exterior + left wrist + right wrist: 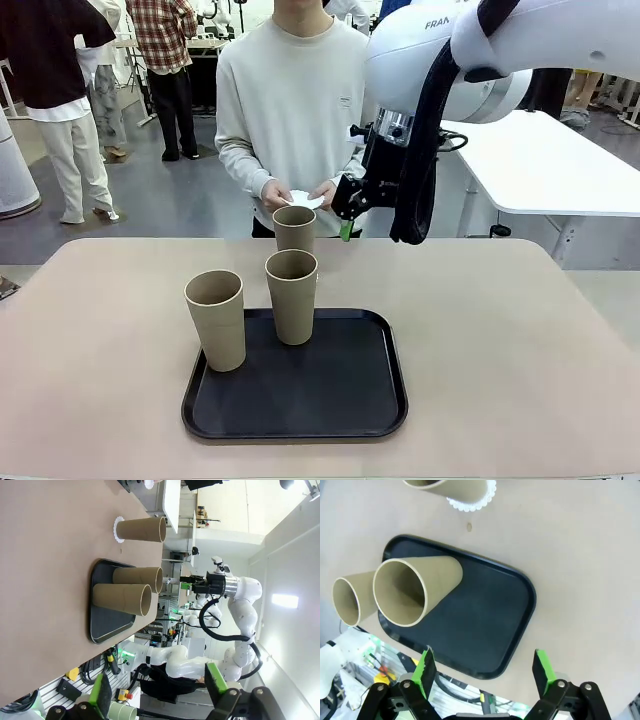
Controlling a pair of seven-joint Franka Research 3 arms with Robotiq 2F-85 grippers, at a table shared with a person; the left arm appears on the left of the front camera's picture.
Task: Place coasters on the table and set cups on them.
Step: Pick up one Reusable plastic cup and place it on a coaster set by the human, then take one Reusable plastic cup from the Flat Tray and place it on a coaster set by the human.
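One tan cup [294,228] stands on the beige table [500,340] beyond the tray, on a lacy white coaster [472,502] whose edge peeks out under it [118,529]. Two more cups [215,320] [291,295] stand upright on the black tray [360,390]. At the far side a person holds more white coasters [305,198] in both hands. My right gripper [347,215] hangs high over the table's far edge beside those hands, open and empty [485,672]. My left gripper [159,687] is open and empty too, well back from the tray [107,625].
A white rectangular table [540,160] stands behind on the right. Bare tabletop lies left and right of the tray. Other people stand in the background at the left.
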